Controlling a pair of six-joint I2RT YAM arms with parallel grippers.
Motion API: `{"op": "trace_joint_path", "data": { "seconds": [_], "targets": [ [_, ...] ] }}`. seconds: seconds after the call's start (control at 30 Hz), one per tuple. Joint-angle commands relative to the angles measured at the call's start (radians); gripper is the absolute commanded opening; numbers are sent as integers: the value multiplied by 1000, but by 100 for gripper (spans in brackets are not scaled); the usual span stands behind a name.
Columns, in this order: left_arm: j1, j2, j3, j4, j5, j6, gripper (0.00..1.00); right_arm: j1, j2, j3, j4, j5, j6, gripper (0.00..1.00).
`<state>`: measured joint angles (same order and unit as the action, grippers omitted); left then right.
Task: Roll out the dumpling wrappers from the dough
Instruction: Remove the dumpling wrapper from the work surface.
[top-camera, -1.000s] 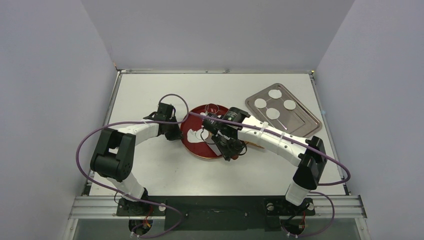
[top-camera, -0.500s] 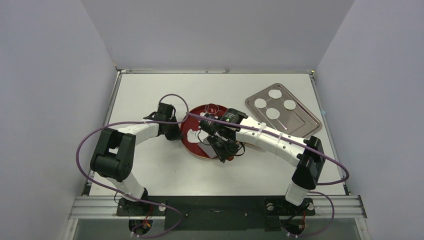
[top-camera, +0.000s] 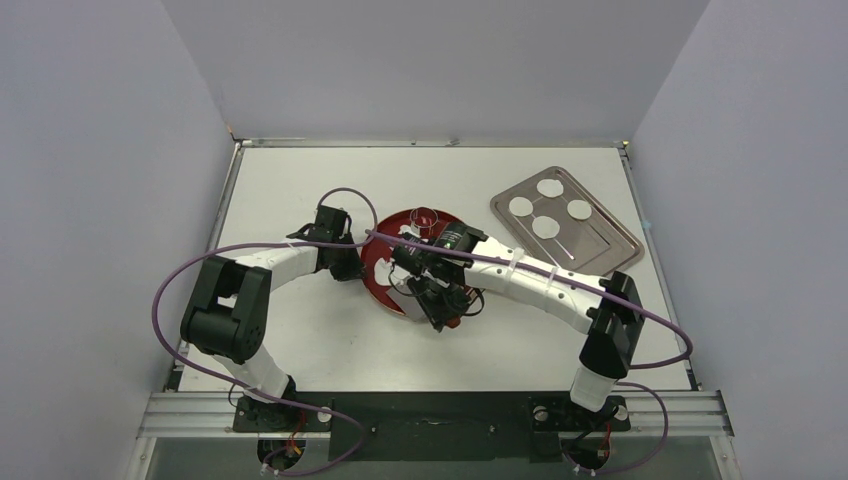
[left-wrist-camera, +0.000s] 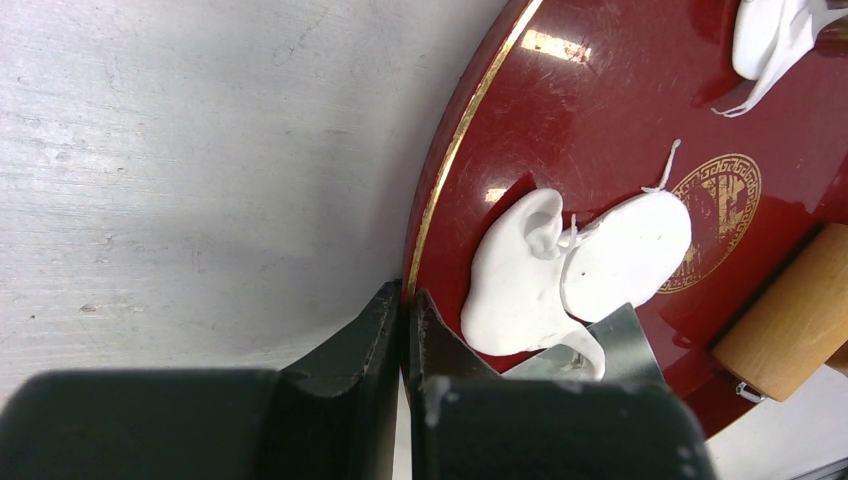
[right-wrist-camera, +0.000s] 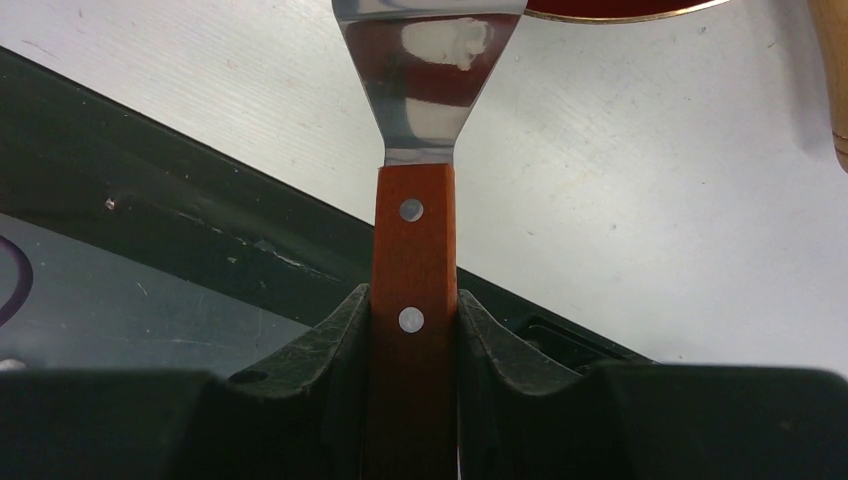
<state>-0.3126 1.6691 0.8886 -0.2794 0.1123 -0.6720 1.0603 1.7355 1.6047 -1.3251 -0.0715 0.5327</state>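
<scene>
Pinching the plate (left-wrist-camera: 440, 195) rim shut with the left gripper (left-wrist-camera: 405, 300); clamping the spatula (right-wrist-camera: 413, 250) handle in the right gripper (right-wrist-camera: 413, 310), with blade tucked at the edge of the dough (left-wrist-camera: 560, 275) lying mid-plate. Looks soft, light, sticky and tear-prone, going by the stringy edges, so better lifted from beneath by blade than pinched.

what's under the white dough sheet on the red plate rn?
The blade of the wooden-handled steel spatula sits under the near edge of the ragged white dough sheet; elsewhere, the gold-rimmed red plate. How far the blade reaches is hidden by dough.
</scene>
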Motion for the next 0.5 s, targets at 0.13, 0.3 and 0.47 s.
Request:
{"op": "trace_joint_path", "data": {
  "seconds": [0.13,0.3,0.47],
  "targets": [
    [-10,-13,-14,-14,11,-7,0,12,39,61,94,-3,1,0],
    [-10,-14,-17,-11,12,-3,0,25,58,95,93,-9,6,0],
    [-10,-14,-20,-9,12,-3,0,50,57,103,88,-9,19,0]
  ]
}}
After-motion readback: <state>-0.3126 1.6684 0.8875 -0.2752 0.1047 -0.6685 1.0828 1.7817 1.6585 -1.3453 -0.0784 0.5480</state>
